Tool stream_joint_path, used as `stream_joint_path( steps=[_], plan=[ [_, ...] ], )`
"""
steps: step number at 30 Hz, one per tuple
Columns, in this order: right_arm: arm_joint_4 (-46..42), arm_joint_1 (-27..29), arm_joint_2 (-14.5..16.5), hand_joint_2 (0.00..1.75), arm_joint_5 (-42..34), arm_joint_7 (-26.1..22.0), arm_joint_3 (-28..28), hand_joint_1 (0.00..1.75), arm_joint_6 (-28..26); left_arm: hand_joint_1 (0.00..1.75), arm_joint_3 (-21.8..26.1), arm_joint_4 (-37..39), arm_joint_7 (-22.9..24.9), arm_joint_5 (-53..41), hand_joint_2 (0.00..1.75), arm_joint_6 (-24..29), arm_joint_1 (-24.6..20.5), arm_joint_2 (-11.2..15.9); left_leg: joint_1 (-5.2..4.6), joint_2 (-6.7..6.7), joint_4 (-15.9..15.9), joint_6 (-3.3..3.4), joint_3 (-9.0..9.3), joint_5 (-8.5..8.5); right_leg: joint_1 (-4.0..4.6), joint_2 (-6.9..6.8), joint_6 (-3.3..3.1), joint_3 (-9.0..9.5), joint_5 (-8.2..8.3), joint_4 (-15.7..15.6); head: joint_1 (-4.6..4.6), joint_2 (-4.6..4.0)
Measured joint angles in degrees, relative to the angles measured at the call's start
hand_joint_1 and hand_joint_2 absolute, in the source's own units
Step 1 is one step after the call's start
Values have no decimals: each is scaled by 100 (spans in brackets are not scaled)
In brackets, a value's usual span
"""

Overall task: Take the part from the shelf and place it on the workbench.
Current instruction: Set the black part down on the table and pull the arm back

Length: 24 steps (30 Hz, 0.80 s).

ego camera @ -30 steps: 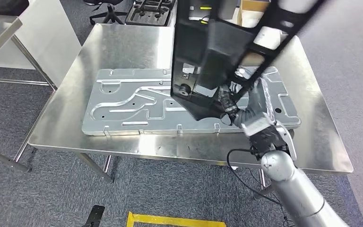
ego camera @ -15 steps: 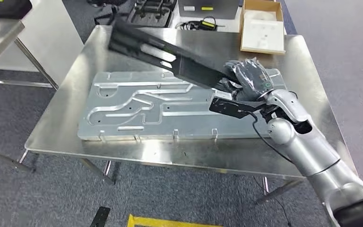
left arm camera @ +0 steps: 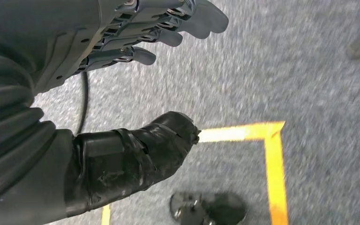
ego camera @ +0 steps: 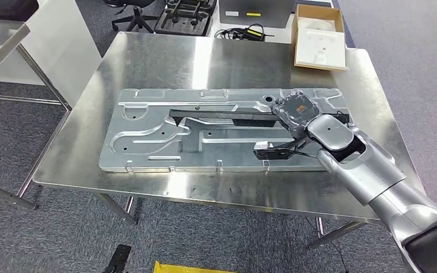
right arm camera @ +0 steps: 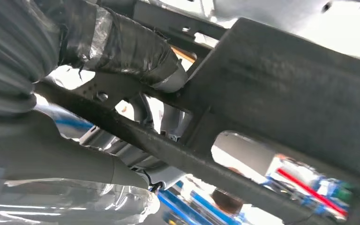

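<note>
The long black part is held on edge over the grey metal fixture plate on the steel workbench. My right hand rests on the part's right end and grips it. In the right wrist view the taped thumb wraps one bar of the black part. My left hand hangs over the grey carpet with its fingers spread and nothing in it.
A cardboard box sits at the bench's far right corner, with cables beside it. A black tray and an office chair stand behind the bench. A white table is at the left. Yellow floor tape marks the carpet.
The right hand swung the black part down from a raised, tilted pose until it is on edge over the fixture plate. The hand has stayed on its right end.
</note>
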Motion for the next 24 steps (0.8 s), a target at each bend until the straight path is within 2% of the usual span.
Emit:
stream_joint_path(
  steps=[2,3,4,5,6,8,9,12,14,16,18,19,20,21,23,24],
  plan=[
    [114,-15,-53,175,270,-41,138,175,-16,0,2,0,-22,-22,175,-1,-21,-2,-10,-1,-5,34,15,-8,-15,-1,25,-363,-307,728,2,0],
    [173,-13,-79,131,399,-67,204,131,-27,0,3,0,-30,-41,175,-3,-26,-2,-14,-2,-2,42,19,-13,-24,-2,38,-535,-389,1034,1,0],
    [228,-8,-103,87,512,-92,264,87,-39,0,4,0,-38,-62,175,-9,-26,-3,-16,-3,3,46,23,-20,-34,-2,48,-625,-368,1159,2,0],
    [276,-6,-125,44,605,-121,315,44,-54,0,5,0,-44,-86,175,-16,-24,-3,-16,-5,14,44,28,-30,-44,-4,56,-604,-241,1057,2,0],
    [312,-8,-143,0,673,-146,352,0,-70,0,5,0,-50,-115,175,-24,-25,-7,-15,-6,32,36,35,-44,-56,-6,60,-469,-36,744,2,0],
    [380,-27,-169,0,772,-197,417,0,-104,0,5,0,-53,-158,175,-33,-42,-16,-26,-10,89,-7,30,-89,-59,-7,52,-114,265,7,0,0],
    [412,-35,-180,0,804,-215,453,0,-115,0,5,0,-52,-173,175,-34,-55,-21,-33,-12,111,-34,23,-106,-53,-4,37,0,327,-218,-3,0],
    [511,-42,-207,0,875,-261,565,0,-127,0,6,0,-51,-182,175,17,-74,-23,-34,-14,121,-110,17,-116,-28,12,-42,58,347,-330,-7,0],
    [565,-46,-226,0,912,-280,624,0,-137,0,7,0,-51,-181,87,114,-75,-25,-23,-4,261,-167,-28,-228,-36,12,-103,87,366,-362,-15,0],
    [607,-47,-246,0,938,-287,661,0,-144,0,8,0,-45,-185,0,189,-74,-25,-10,9,792,-213,-254,-534,-40,4,-155,108,371,-379,-25,0],
    [657,-38,-264,0,968,-291,705,0,-148,0,8,0,-26,-194,0,209,-65,-25,-4,15,1498,-236,-579,-824,-30,0,-175,108,368,-378,-28,0],
    [677,-27,-270,0,970,-292,727,0,-157,0,8,0,-14,-197,0,206,-60,-25,-3,17,1666,-237,-658,-849,-26,2,-177,109,367,-377,-29,0],
    [692,-15,-276,0,958,-291,742,0,-172,0,8,0,-2,-199,0,200,-56,-25,-4,18,1620,-229,-633,-768,-23,6,-177,111,367,-377,-30,0],
    [700,-5,-281,0,930,-287,750,0,-191,0,8,0,6,-199,0,193,-56,-25,-5,18,1346,-213,-494,-599,-21,13,-176,116,366,-377,-30,0],
    [706,2,-285,0,849,-273,751,0,-232,0,8,0,19,-201,0,177,-68,-25,-21,19,545,-159,-87,-282,-13,26,-163,124,363,-376,-29,0],
    [705,5,-289,0,791,-257,751,0,-253,0,8,0,26,-206,0,165,-77,-25,-34,18,264,-135,58,-206,-10,30,-146,123,364,-378,-27,0]
  ],
)
